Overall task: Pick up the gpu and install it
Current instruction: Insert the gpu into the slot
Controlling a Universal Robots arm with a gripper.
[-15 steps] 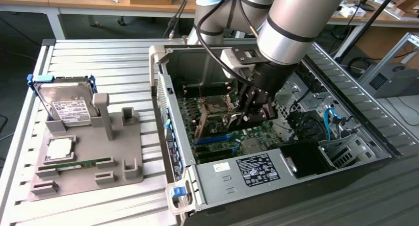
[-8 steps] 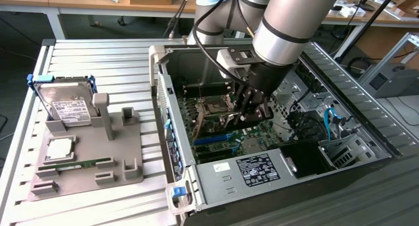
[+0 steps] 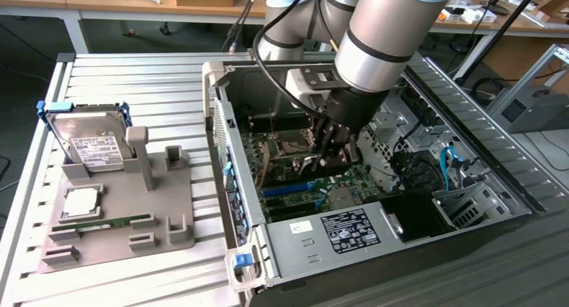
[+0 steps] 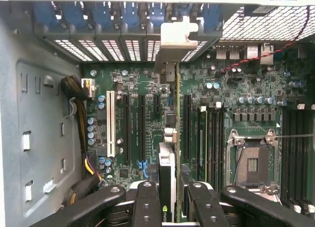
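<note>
My gripper [image 4: 173, 205] is shut on the gpu [image 4: 167, 170], which shows edge-on between the two black fingers [image 4: 146, 202]. The card stands upright over the green motherboard [image 4: 236, 104], among the long black expansion slots [image 4: 141, 126]. Its silver bracket [image 4: 178, 37] is still short of the row of slot openings at the case's rear wall. In the exterior view the gripper [image 3: 327, 154] reaches down inside the open computer case [image 3: 233, 187], low over the motherboard [image 3: 284, 180]. Whether the card's edge sits in a slot, I cannot tell.
An empty CPU socket [image 4: 252, 163] and memory slots [image 4: 212, 138] sit beside the card. Yellow and black cables [image 4: 81, 113] run along the case wall. On the exterior view's left, a grey fixture [image 3: 120, 214] holds a silver hard drive [image 3: 89, 144] and a green memory stick [image 3: 102, 224].
</note>
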